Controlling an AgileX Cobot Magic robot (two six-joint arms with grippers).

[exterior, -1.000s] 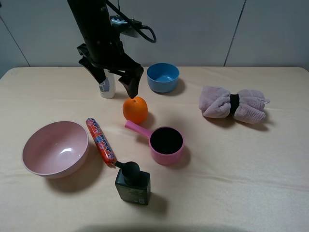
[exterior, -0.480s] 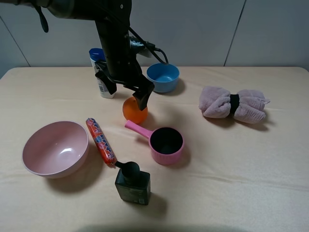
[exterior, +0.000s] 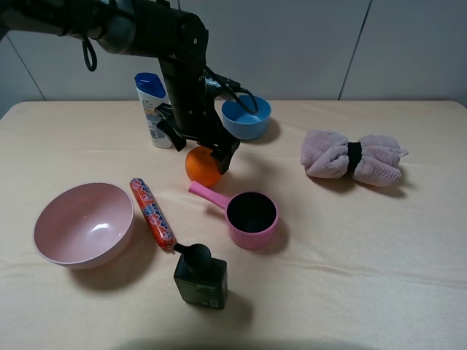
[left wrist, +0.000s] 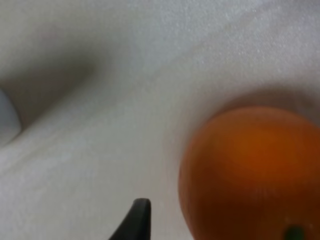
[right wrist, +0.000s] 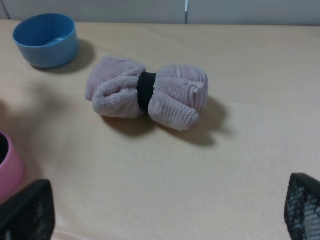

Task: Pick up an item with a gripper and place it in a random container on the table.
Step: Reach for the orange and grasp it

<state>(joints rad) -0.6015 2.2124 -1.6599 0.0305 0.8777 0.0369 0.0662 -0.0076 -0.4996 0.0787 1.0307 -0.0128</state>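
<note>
The orange (exterior: pixel 201 168) lies on the beige table (exterior: pixel 379 248), partly hidden by my left gripper (exterior: pixel 203 152), which is open and lowered over it with a finger on either side. In the left wrist view the orange (left wrist: pixel 250 170) fills one side, and one black fingertip (left wrist: pixel 139 220) stands a little apart from it. The small pink saucepan (exterior: pixel 252 217) stands just in front of the orange, its handle pointing toward it. My right gripper (right wrist: pixel 165 212) is wide open and empty above the table; it does not show in the exterior view.
A large pink bowl (exterior: pixel 82 222), a red sausage tube (exterior: pixel 152 213) and a dark bottle (exterior: pixel 199 277) lie front left. A blue bowl (exterior: pixel 246 117) and a white bottle (exterior: pixel 152 109) stand behind the orange. A rolled pink towel (exterior: pixel 354 158) lies at right.
My left arm has come down and to the right from above the orange, so the open fingers now straddle it. The orange and the saucepan have not moved.
</note>
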